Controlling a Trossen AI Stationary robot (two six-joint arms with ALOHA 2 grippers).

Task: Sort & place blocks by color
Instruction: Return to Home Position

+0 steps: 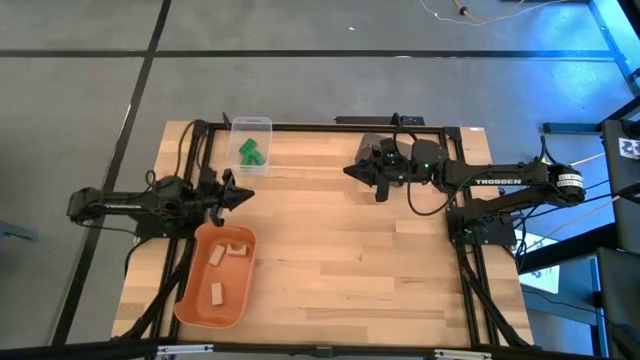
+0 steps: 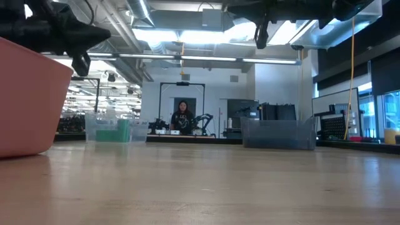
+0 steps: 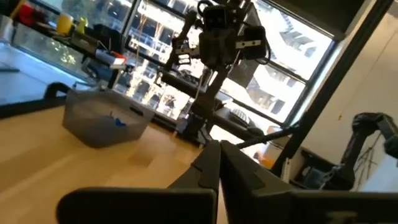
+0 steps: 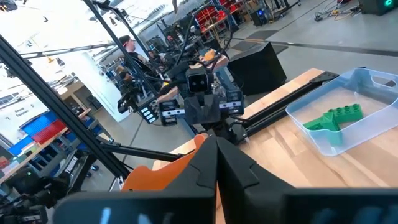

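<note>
Three bins hold all the blocks that show on the worktop. Near its left front corner an orange tub carries three tan blocks, lying apart from each other. At the back edge, left of middle, a clear bin holds the green blocks in a small heap. Farther right along the back, a dark grey bin has blue blocks on its floor. The left gripper hangs above the worktop between the clear bin and the orange tub, just past the tub's back rim, its fingers pressed together into a point and holding nothing. The right gripper hovers at the back, right of middle, aimed across at the left arm, its fingers likewise closed on nothing. That arm's wrist lies over the grey bin and hides most of it from above, so its contents show best from the left wrist. In the room beyond the worktop a person sits facing the bins, between the clear bin and the grey one as seen from worktop level.
</note>
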